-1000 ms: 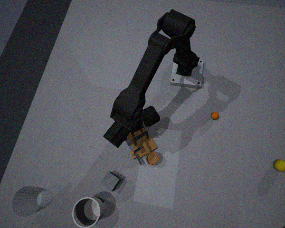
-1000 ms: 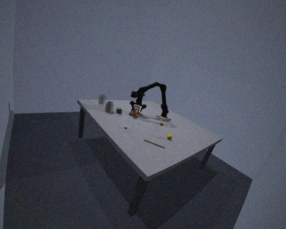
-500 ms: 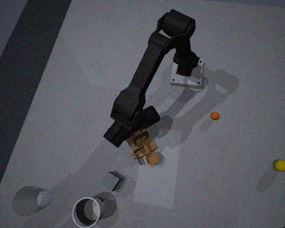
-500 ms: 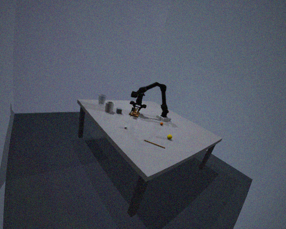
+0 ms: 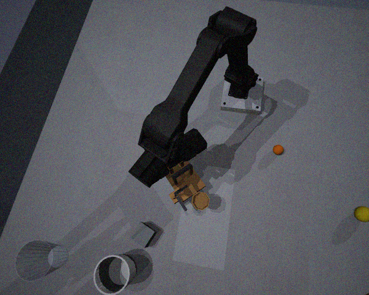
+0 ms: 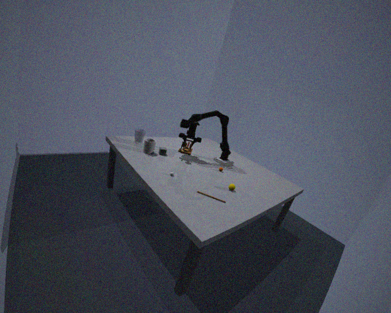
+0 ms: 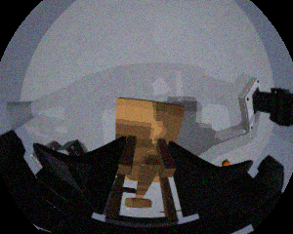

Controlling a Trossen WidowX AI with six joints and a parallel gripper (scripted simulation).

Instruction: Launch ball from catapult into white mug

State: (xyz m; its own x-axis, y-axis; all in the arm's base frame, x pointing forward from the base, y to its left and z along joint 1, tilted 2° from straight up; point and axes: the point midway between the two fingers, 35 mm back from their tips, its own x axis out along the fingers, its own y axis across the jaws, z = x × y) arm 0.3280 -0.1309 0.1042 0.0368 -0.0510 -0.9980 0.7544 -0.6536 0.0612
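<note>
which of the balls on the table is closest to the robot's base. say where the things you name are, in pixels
The orange ball point(image 5: 277, 149) point(image 6: 221, 169) point(image 7: 226, 163): it lies nearest the base plate point(image 5: 226, 105), while the yellow ball point(image 5: 363, 214) point(image 6: 231, 186) and small white one point(image 6: 171, 173) sit farther off.

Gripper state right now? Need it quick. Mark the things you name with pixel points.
Gripper point(image 5: 182, 187) point(image 6: 187, 148) point(image 7: 146, 143): closed on the wooden catapult point(image 5: 184, 184) point(image 6: 186, 152) point(image 7: 132, 114), jaws partly apart around its frame.
</note>
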